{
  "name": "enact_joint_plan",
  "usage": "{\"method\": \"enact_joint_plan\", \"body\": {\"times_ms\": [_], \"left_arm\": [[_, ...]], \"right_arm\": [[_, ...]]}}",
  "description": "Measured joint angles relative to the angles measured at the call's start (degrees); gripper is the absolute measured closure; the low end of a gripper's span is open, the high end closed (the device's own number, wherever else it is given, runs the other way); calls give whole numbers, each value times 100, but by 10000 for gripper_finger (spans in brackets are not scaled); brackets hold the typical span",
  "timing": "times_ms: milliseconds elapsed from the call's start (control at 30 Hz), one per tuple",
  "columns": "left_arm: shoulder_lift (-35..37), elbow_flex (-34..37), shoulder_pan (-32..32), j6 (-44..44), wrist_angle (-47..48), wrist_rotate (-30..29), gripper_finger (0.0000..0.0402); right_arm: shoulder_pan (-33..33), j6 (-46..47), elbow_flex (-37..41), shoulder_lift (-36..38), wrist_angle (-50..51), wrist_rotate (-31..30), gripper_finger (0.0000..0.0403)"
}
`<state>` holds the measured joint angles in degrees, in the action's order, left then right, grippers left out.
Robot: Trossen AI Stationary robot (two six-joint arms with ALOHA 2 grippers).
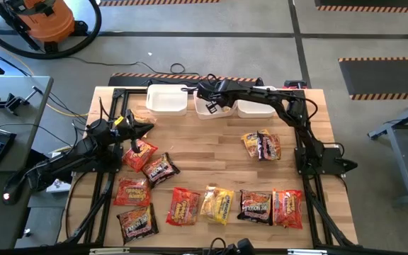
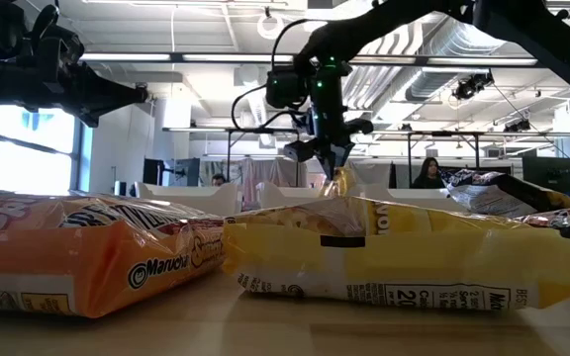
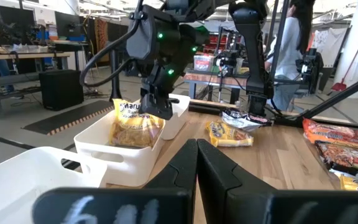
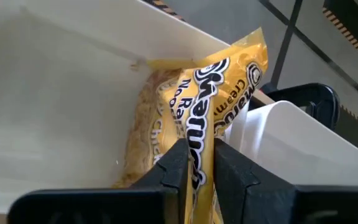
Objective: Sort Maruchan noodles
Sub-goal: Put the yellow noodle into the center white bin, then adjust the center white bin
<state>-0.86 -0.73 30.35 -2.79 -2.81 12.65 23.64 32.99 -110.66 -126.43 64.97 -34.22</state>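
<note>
Right gripper (image 4: 199, 163) pinching a yellow packet (image 4: 185, 112) inside the middle bin (image 3: 98, 146) — left gripper (image 3: 196, 163) closed, empty, hovering.

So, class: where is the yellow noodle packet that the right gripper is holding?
The yellow packet hangs from the right gripper inside the middle white bin, at the table's far edge.

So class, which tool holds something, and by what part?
The right tool grips a yellow noodle packet by its top edge, over the middle bin. The left tool holds nothing.
</note>
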Motion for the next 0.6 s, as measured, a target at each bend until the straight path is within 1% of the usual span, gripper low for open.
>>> {"method": "enact_joint_plan", "body": {"times_ms": [133, 200, 300, 433, 500, 533, 600], "left_arm": [[0, 0, -1, 0, 0, 0, 399], [1, 0, -1, 0, 0, 0, 399], [1, 0, 0, 0, 0, 1, 399], [0, 0, 0, 0, 0, 0, 399], [0, 0, -1, 0, 0, 0, 399], [1, 0, -1, 0, 0, 0, 399], [1, 0, 0, -1, 0, 0, 399]], "right_arm": [[-4, -76, -1, 0, -3, -5, 395], [-6, -79, -1, 0, 0, -53, 398], [-15, 44, -143, 0, 230, -218, 376], [-15, -7, -572, 0, 414, -238, 325], [-15, -179, -835, 2, 378, -213, 300], [-21, -383, -926, 13, 276, -134, 291], [-41, -944, -1002, 22, -53, 320, 283]]}}
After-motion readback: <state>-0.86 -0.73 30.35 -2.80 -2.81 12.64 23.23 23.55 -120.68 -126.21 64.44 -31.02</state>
